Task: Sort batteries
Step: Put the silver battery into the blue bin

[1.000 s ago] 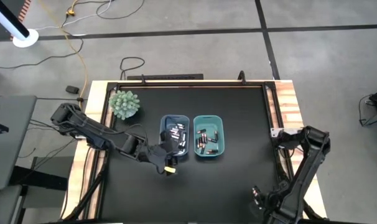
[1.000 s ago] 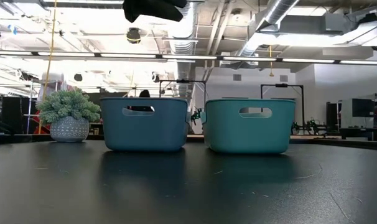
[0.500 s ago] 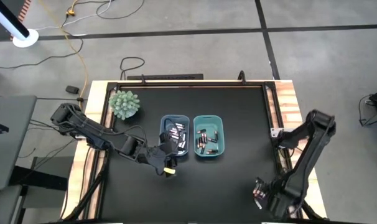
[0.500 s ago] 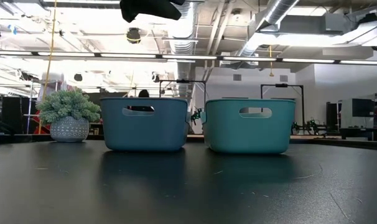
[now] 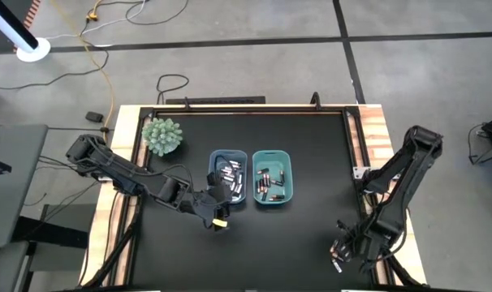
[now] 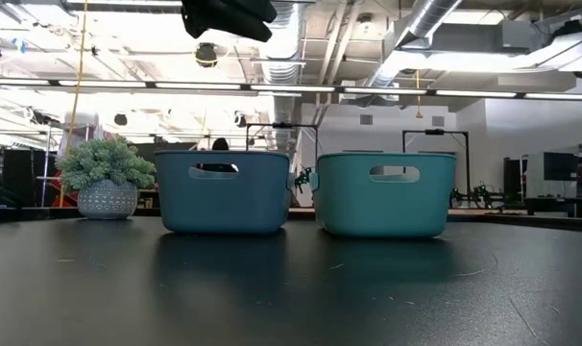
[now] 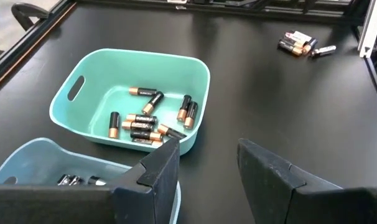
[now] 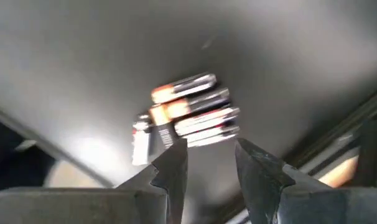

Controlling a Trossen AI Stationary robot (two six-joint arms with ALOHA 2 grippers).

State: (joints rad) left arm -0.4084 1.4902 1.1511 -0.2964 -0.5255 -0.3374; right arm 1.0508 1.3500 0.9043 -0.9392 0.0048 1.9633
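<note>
Dark batteries with copper ends [image 7: 145, 121] lie in the teal bin [image 7: 195, 68] [image 5: 273, 152]. Silvery ones [image 5: 230, 174] lie in the blue bin [image 5: 228, 152]. A small loose heap of batteries [image 8: 191, 112] [image 7: 302, 43] rests on the table near its near right corner [image 5: 336, 260]. My right gripper [image 8: 210, 152] [image 5: 344, 248] is open and hovers just above that heap, touching nothing. My left gripper [image 7: 207, 155] [image 5: 215, 208] is open in the air at the blue bin's near end and shows as a dark shape [image 6: 229, 14] in the low view.
A small potted plant [image 5: 162, 135] [image 6: 107, 178] stands at the far left of the black table. The two bins stand side by side mid-table, blue [image 6: 224, 192] and teal [image 6: 387, 192]. The table's raised right rail [image 5: 361, 154] runs beside the right arm.
My right arm has shifted its gripper slightly away from the near edge and a little lower over the loose battery heap. My left gripper has stayed at the blue bin. Neither the bins nor the batteries have moved.
</note>
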